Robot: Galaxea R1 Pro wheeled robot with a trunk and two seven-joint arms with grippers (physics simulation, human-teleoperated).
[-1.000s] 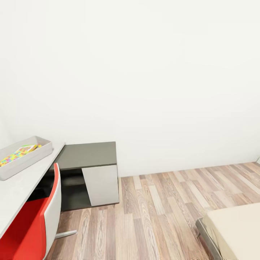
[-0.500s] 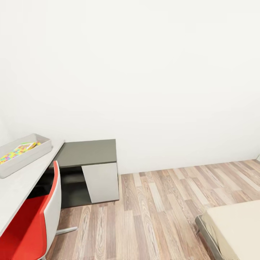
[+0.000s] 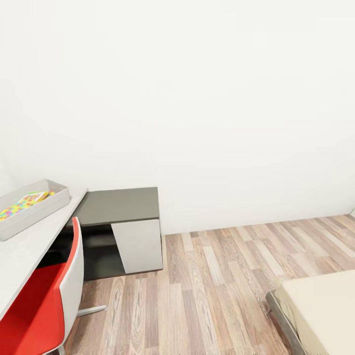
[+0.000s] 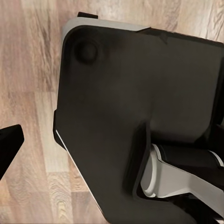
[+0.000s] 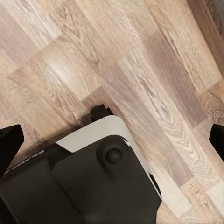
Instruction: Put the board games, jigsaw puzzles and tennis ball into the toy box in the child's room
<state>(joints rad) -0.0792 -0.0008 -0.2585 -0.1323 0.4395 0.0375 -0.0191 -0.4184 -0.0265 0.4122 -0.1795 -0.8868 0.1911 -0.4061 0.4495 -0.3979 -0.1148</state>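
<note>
At middle left of the head view, grey rectangular toy box is sitting on white table, holding one colourful puzzle; remaining toys apparently outstanding. Right jaws are standing apart, empty; left indeterminable.

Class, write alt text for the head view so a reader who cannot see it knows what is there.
A grey toy box holding a colourful puzzle sits on a pale table at the left, with a red chair tucked in front. A dark cabinet stands against a white wall, and a bed corner shows at lower right on the wooden floor.
</note>
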